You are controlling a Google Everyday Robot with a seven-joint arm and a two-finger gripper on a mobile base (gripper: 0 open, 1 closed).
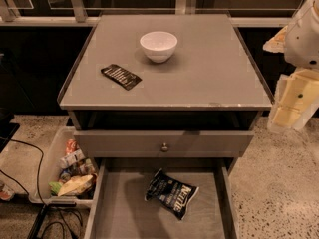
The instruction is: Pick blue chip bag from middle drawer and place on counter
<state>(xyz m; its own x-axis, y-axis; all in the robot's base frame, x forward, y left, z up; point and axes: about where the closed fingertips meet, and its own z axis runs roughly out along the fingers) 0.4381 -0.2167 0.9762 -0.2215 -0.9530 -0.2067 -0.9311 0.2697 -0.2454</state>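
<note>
One blue chip bag (172,192), gripper (291,108) far right

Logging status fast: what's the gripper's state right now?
The gripper: right of the counter, open; blue chip bag lies in the middle drawer, untouched.

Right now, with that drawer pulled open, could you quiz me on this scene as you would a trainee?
1. True or false: the blue chip bag lies on the counter.
2. What else lies on the counter with the white bowl: A black packet, B cup, C spoon?
3. Fill in: the gripper hangs at the picture's ___ edge, beside the counter.
Key: 1 false, it lies in the open drawer. 2 A. 3 right.
</note>
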